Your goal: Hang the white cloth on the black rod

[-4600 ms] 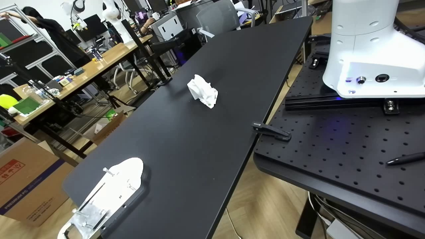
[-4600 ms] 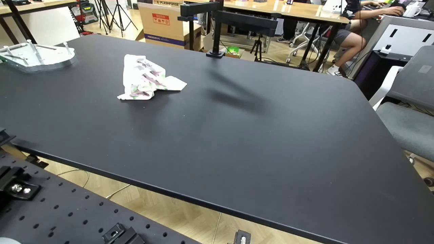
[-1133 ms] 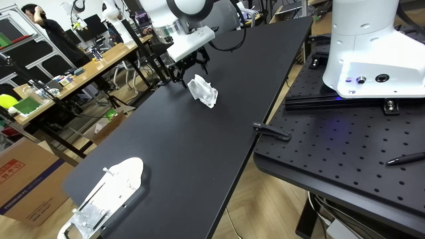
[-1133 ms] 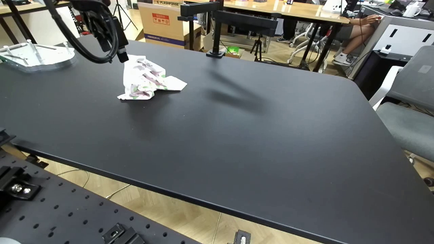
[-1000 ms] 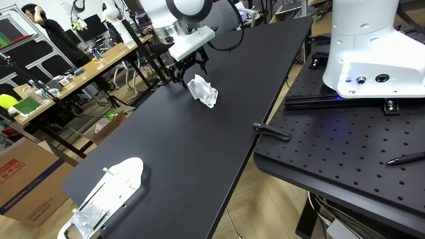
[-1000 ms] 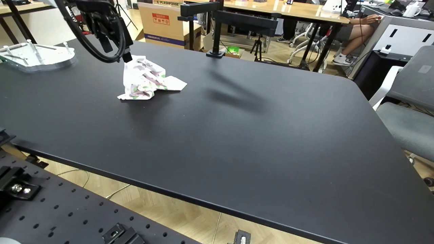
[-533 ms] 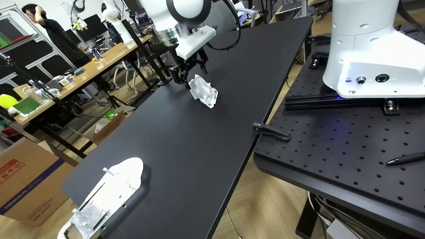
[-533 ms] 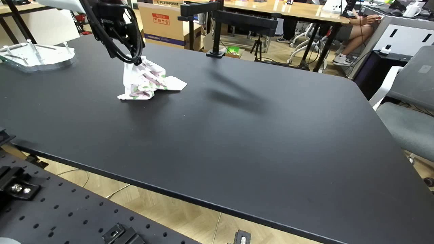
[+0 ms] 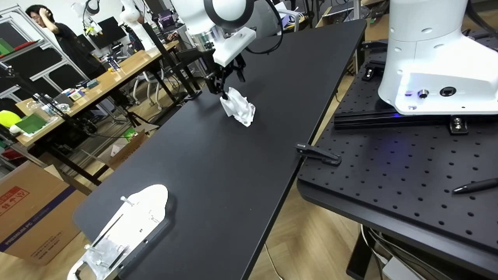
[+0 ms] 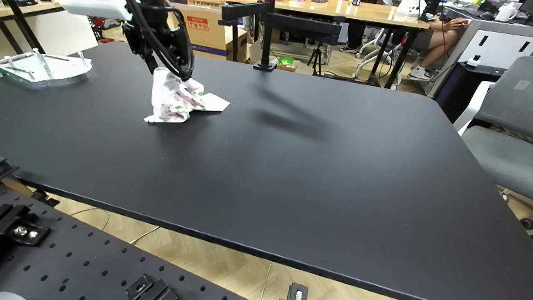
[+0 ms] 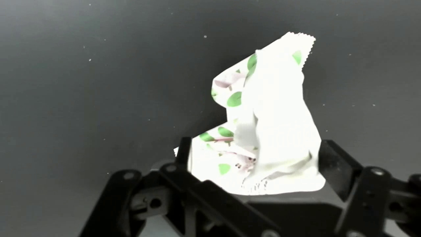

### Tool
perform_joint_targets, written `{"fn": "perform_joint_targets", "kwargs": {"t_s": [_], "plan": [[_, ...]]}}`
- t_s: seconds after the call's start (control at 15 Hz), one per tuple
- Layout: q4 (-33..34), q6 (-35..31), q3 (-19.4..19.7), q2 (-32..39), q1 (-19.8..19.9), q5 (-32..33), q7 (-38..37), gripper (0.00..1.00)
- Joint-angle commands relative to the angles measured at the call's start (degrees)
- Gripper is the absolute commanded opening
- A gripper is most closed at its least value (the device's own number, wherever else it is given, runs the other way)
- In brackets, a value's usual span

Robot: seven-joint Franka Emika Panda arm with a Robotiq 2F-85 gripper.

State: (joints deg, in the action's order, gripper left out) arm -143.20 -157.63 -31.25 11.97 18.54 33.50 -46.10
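The white cloth (image 9: 238, 108), with pink and green print (image 10: 177, 100), lies crumpled on the black table in both exterior views. My gripper (image 9: 233, 88) is over its far end, also in an exterior view (image 10: 168, 74). In the wrist view the gripper (image 11: 258, 156) is open wide, with the cloth (image 11: 279, 115) between and below its fingers. Whether a finger touches the cloth I cannot tell. The black rod (image 10: 302, 27) is a horizontal arm on an upright post (image 10: 266, 46) at the table's far edge. In an exterior view the rod (image 9: 188, 56) is clear to the right of my gripper.
A white plate with pegs (image 10: 46, 71) stands at one end of the table, also in an exterior view (image 9: 144, 210). A black clamp (image 9: 318, 153) sits at the table edge beside the robot base (image 9: 428, 58). A grey chair (image 10: 504, 125) stands at the other end.
The arm was out of view at first, then came in over the table. In the last second my gripper has moved closer over the cloth, its fingers open. The cloth has not moved.
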Motion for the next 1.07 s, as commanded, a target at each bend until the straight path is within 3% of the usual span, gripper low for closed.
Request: {"fn": "perform_joint_targets", "kwargs": {"t_s": [0.0,0.6,1.0], "plan": [[1.93,0.72,1.77,2.72,-0.52,2.76,-0.39,0.66],[3.04,-0.22,1.40,7.01,-1.50,2.30,0.26,0.03],[2.84,-1.56,0.39,6.87,-1.16,1.16,1.18,0.01]]}}
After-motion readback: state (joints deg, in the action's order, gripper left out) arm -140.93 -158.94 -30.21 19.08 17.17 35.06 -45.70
